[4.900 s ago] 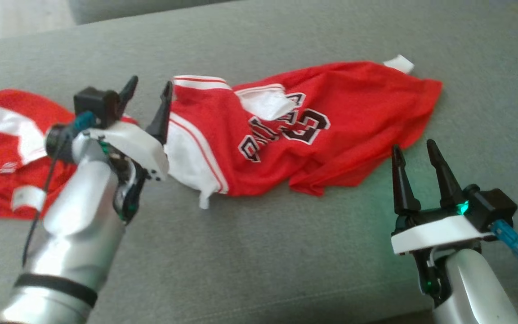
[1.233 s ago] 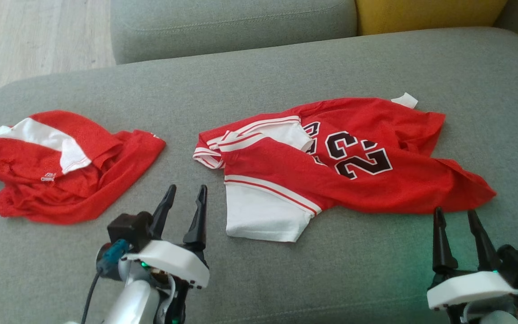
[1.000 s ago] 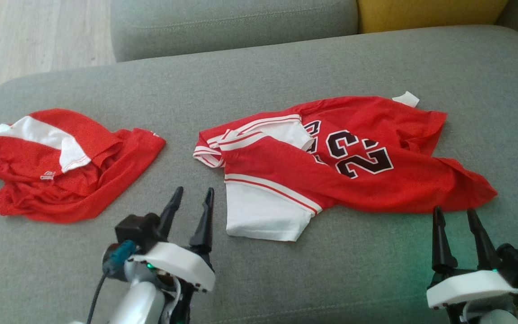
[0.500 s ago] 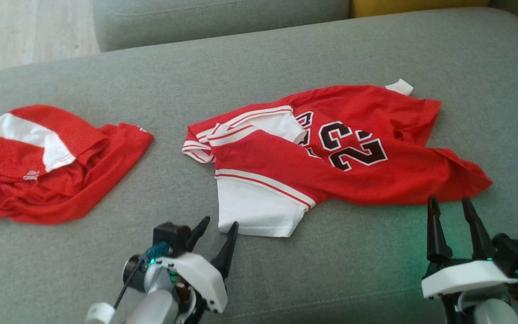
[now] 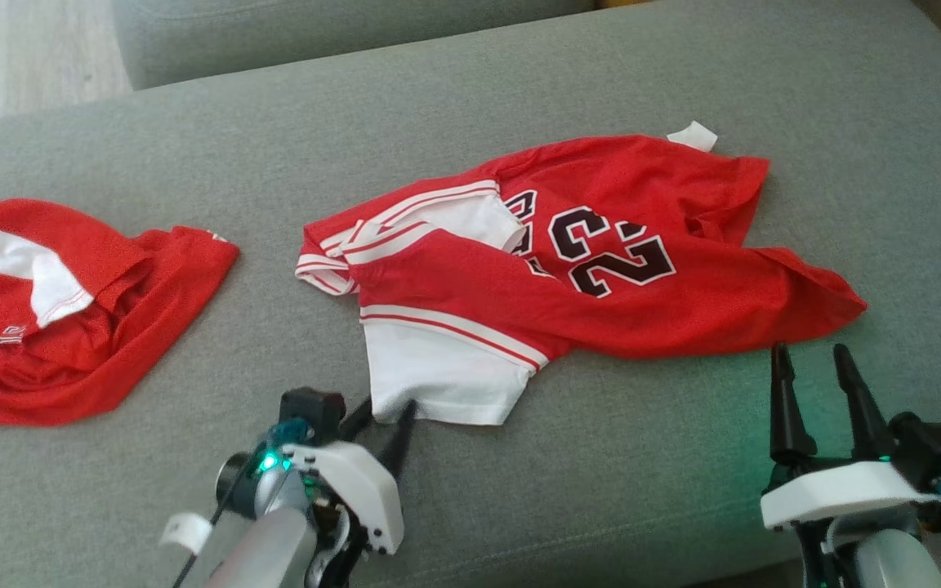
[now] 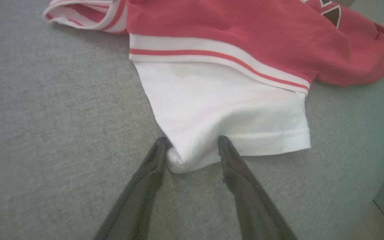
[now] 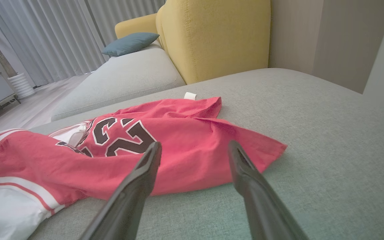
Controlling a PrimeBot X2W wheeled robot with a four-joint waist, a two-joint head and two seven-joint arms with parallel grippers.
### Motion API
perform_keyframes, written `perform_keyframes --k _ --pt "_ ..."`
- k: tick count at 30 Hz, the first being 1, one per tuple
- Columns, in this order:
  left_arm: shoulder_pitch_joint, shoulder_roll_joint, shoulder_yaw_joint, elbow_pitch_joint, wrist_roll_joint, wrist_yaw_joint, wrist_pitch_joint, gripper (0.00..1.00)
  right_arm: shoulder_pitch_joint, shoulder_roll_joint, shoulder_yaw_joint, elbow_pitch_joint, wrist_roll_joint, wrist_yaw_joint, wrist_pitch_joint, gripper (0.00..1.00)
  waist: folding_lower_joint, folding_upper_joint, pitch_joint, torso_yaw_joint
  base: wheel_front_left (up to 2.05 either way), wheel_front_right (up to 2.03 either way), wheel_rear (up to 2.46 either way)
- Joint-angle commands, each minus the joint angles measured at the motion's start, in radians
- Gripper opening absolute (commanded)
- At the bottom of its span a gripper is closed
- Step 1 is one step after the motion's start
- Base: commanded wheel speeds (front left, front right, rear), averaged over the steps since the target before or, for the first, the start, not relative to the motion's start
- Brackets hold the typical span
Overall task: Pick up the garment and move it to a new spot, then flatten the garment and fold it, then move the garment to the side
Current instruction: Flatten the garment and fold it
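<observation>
**White sleeve corner bracketed by the left jaws**

The red jersey (image 5: pixel 642 310) is spread on the grey sofa seat (image 5: pixel 519 73), roughly mid-seat. Its long axis is laid across the head view from left to right, dipping a little toward the robot at the right end. The sleeved end is pointed to the robot's left, and the plain red end is tapered to a corner at the right. A white sleeve (image 5: pixel 438 376) is turned toward the robot, its hem nearest. The dark number (image 5: pixel 613 257) is set near the middle, on a slant.

The left gripper (image 5: pixel 389 406) is placed at the sleeve's near left corner. Its jaws are parted, and in the left wrist view the bunched corner is seen between them, cloth against both fingers; a firm pinch is not shown. The right gripper (image 5: pixel 810 349) is held just beside the red near edge, apart from it, with its jaws spread wide and nothing between them.

A second red garment (image 5: pixel 70 327) is heaped well apart at the left.
</observation>
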Motion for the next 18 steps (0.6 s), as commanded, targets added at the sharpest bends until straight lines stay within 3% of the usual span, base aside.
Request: perform_keyframes --k 1,5,10,18 --pt "-0.043 0.009 0.015 -0.016 -0.009 -0.011 0.005 0.00 -0.039 -0.009 0.018 -0.021 0.001 0.007 -0.019 1.00 0.0000 0.0000 0.003 -0.001 0.00 0.00 0.00" --pt "-0.056 0.007 0.036 -0.048 -0.034 -0.013 -0.054 0.00 -0.050 -0.009 -0.010 -0.001 -0.013 0.007 -0.019 1.00 0.0000 0.0000 0.004 0.008 0.00 0.00 0.00" --pt "-0.067 0.004 0.088 -0.124 -0.052 0.016 -0.142 0.00 -0.066 -0.009 -0.081 0.050 -0.040 0.007 0.013 1.00 0.0000 0.0000 -0.004 0.035 0.00 0.00 0.00" --pt "-0.036 0.007 0.134 -0.235 -0.040 0.024 -0.165 0.00 -0.091 -0.009 -0.130 0.159 -0.027 0.007 0.062 1.00 0.0000 0.0000 -0.012 0.065 0.00 0.00 0.00"
